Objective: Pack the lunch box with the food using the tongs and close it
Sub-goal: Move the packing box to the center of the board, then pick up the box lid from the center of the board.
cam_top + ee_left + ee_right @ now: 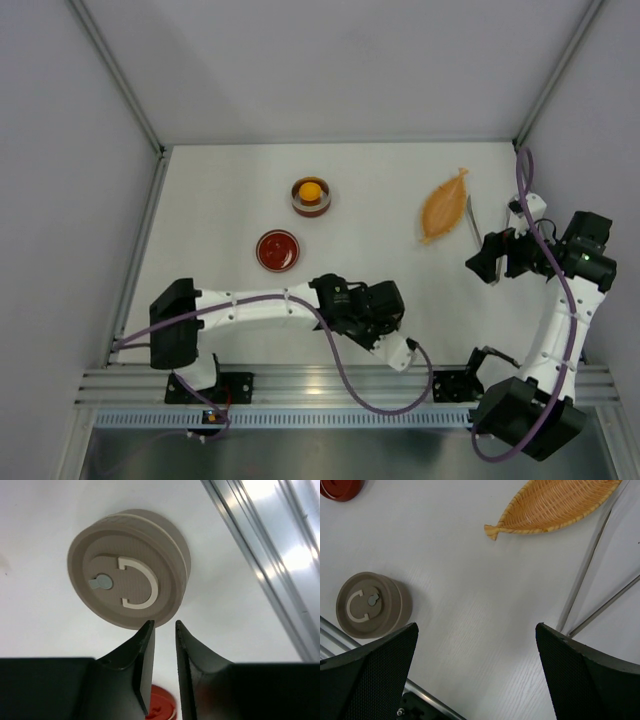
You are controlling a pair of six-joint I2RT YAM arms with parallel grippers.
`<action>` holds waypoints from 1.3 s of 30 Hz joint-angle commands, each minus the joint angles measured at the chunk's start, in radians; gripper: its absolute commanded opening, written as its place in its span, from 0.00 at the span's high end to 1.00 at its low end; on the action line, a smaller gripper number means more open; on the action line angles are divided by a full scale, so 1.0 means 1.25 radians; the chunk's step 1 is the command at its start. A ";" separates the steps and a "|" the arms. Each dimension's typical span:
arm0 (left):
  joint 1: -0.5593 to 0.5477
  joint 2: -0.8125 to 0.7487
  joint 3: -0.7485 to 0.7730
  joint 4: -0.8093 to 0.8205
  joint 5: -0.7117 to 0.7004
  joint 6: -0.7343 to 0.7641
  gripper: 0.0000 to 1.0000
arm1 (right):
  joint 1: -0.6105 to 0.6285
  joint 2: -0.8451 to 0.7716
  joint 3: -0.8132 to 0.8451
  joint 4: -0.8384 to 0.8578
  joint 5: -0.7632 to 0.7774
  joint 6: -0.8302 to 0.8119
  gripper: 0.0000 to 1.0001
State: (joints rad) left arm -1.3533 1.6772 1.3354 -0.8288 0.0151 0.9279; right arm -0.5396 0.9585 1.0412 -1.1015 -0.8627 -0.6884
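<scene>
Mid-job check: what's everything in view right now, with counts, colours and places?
Open tin: 1, beige, mid-table.
Orange-yellow lump: 1, inside that tin.
Red round dish: 1, near-left of open tin.
Beige lidded tin: 1, white C-shaped handle, by the near rail.
Leaf-shaped basket: 1, orange wicker, right side.
Tongs: 1, grey metal, right of basket.
Table: 1, white.
Left gripper: 1, black, slightly open, empty, facing lidded tin.
Right gripper: 1, black, wide open, empty, near tongs.

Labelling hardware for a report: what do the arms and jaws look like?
The left arm and right arm have white links, black joint housings and a trailing purple cable each. The jaws are black and tapered; the right pair has a mesh texture.
</scene>
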 commanded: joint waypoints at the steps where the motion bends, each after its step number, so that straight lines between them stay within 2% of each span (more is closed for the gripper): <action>1: 0.049 -0.082 0.085 -0.016 0.100 -0.172 0.70 | -0.013 -0.006 0.029 -0.022 -0.040 -0.021 0.01; 3: 0.141 -0.096 0.117 -0.005 0.139 -0.250 0.64 | -0.013 -0.005 0.027 -0.017 -0.047 -0.016 0.01; 4: 0.185 -0.109 0.121 0.000 0.174 -0.329 0.63 | -0.013 -0.005 0.026 -0.015 -0.051 -0.011 0.01; 5: 0.278 -0.116 0.125 0.008 0.189 -0.370 0.61 | -0.013 -0.003 0.026 -0.013 -0.055 -0.008 0.01; 7: 0.384 -0.129 0.118 0.021 0.220 -0.468 0.60 | -0.013 -0.002 0.025 -0.005 -0.066 0.003 0.00; 8: 0.492 -0.130 0.112 0.026 0.245 -0.493 0.59 | -0.013 0.000 0.025 -0.001 -0.068 0.009 0.01; 10: 0.613 -0.131 0.096 0.027 0.308 -0.531 0.57 | -0.011 0.005 0.022 0.010 -0.078 0.022 0.01; 11: 0.734 -0.124 0.095 0.024 0.390 -0.534 0.54 | -0.011 0.008 0.022 0.011 -0.083 0.024 0.01; 12: 0.790 -0.116 0.096 0.004 0.432 -0.531 0.44 | -0.009 0.012 0.022 0.011 -0.089 0.027 0.01; 13: 0.845 -0.089 0.108 -0.008 0.470 -0.512 0.43 | -0.008 0.016 0.022 0.016 -0.092 0.033 0.01; 14: 0.937 -0.069 0.118 -0.024 0.538 -0.496 0.43 | -0.006 0.019 0.021 0.018 -0.095 0.036 0.01; 20: 1.156 0.117 0.201 -0.132 0.685 -0.388 0.39 | 0.008 0.028 0.004 0.064 -0.104 0.083 0.01; 23: 1.220 0.231 0.231 -0.181 0.788 -0.390 0.41 | 0.017 0.035 -0.001 0.076 -0.099 0.100 0.01; 26: 1.226 0.334 0.266 -0.239 0.875 -0.372 0.37 | 0.030 0.042 -0.006 0.090 -0.093 0.116 0.01; 29: 1.226 0.377 0.257 -0.207 0.917 -0.384 0.37 | 0.044 0.052 -0.005 0.108 -0.083 0.130 0.01; 39: 1.208 0.396 0.195 -0.118 0.841 -0.407 0.37 | 0.110 0.051 -0.024 0.169 -0.049 0.191 0.00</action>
State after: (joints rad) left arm 0.1543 2.1849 1.6009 -1.0218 1.0492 0.4129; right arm -0.4408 1.0260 1.0199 -0.9798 -0.9257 -0.4831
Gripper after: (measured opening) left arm 0.627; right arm 0.993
